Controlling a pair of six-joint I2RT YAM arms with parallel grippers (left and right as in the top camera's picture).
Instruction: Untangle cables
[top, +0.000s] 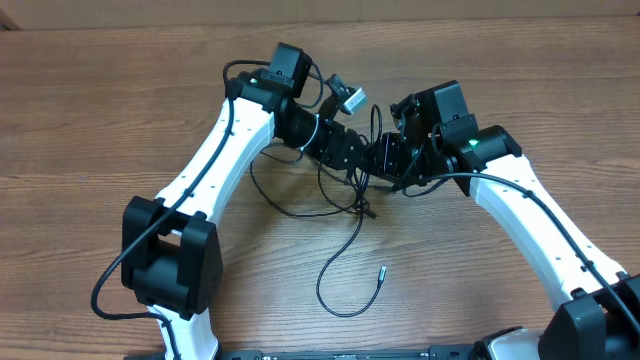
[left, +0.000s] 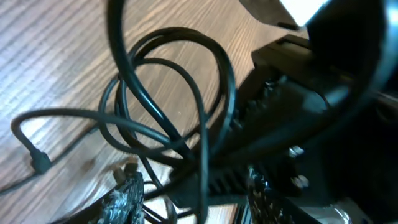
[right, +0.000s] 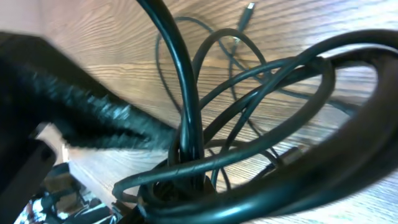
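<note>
- Both arms are in tight over the middle of the desk (top: 100, 100). The left gripper (top: 347, 150) and right gripper (top: 388, 158) are nose to nose, all but touching.
- Right gripper: clamped fully closed. Its wrist view shows several loops of the cables (top: 335, 195) gathering right at its tip, so it has a strand pinched.
- Left gripper: its fingers (left: 127, 194) stand apart, roughly half open, with a strand running down between them. Whether they bite on it, I cannot tell.
- The cables sit just under and in front of both grippers, a bunch of overlapping black loops, partly lifted off the wood.
- From the left wrist, the loops fan out ahead of the gripper. One end with a small plug (left: 42, 163) lies off to one side on the desk.
- One long strand trails away from the grippers, back toward the arm bases. It curls round and ends in a silver tip (top: 381, 271), well apart from the tangle.
</note>
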